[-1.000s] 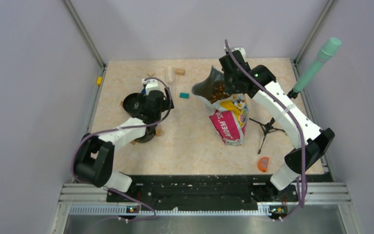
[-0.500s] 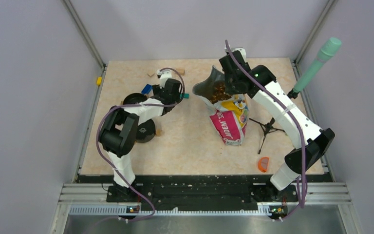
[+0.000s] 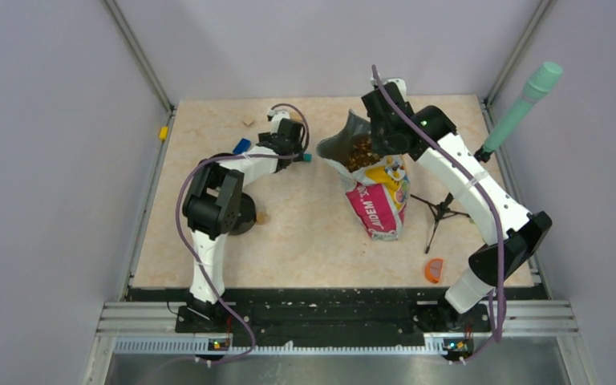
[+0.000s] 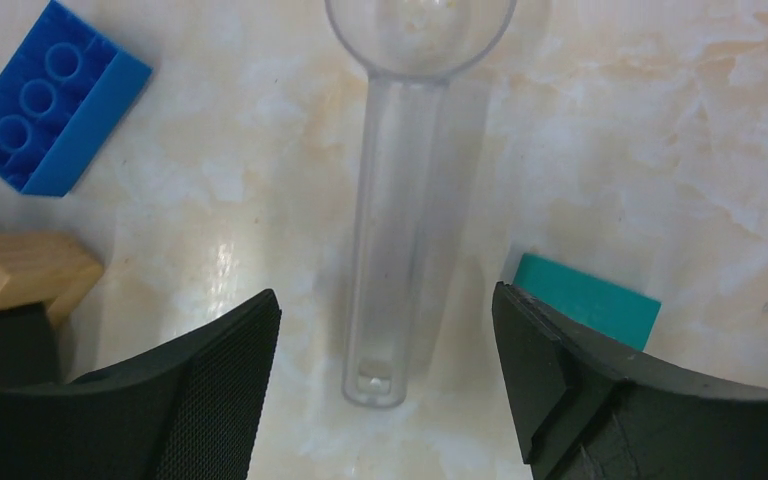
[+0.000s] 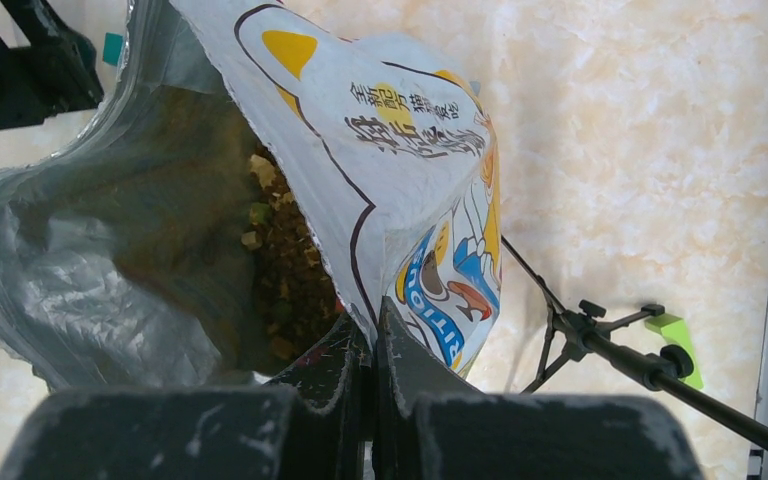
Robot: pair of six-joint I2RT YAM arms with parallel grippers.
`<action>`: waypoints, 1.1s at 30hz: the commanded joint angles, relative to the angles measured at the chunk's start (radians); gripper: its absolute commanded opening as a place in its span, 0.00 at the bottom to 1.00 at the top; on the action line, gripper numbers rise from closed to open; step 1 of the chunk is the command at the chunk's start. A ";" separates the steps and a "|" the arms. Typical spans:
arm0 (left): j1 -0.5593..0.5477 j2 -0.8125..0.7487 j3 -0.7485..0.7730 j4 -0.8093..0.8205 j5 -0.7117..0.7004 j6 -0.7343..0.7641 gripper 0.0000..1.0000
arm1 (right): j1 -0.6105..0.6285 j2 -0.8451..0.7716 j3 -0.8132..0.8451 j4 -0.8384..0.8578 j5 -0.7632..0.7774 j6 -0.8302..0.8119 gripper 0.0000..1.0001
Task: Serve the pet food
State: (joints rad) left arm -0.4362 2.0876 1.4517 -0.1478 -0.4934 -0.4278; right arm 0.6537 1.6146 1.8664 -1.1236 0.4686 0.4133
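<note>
1. Kibble (image 5: 278, 262) heaped down inside the open bag (image 5: 410, 140), right of the middle of the table (image 3: 305, 233).
2. Right gripper (image 5: 371, 335): pressed together on the bag's rim, pinching its printed wall.
3. Left gripper (image 4: 382, 325): spread wide, hangs low over a clear scoop (image 4: 400, 190), one finger either side of the handle, neither touching.
4. Around the scoop: blue brick (image 4: 48, 100) and wooden block (image 4: 22, 275) on one side, teal block (image 4: 588, 303) on the other.

White arm links (image 3: 469, 184), black joints (image 3: 208, 210), purple cables (image 3: 180, 210).
</note>
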 commanded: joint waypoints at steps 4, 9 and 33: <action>0.053 0.092 0.156 -0.095 0.123 -0.024 0.67 | 0.021 -0.025 0.065 -0.002 -0.017 0.023 0.00; 0.066 0.084 0.138 -0.104 0.141 -0.047 0.32 | 0.021 -0.025 0.066 -0.006 -0.015 0.030 0.00; -0.147 -0.287 -0.351 -0.092 0.025 -0.197 0.53 | 0.021 -0.055 -0.001 0.036 -0.090 0.003 0.00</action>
State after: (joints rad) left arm -0.5854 1.7927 1.1034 -0.2893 -0.4213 -0.5819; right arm 0.6537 1.6146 1.8656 -1.1240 0.4324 0.4221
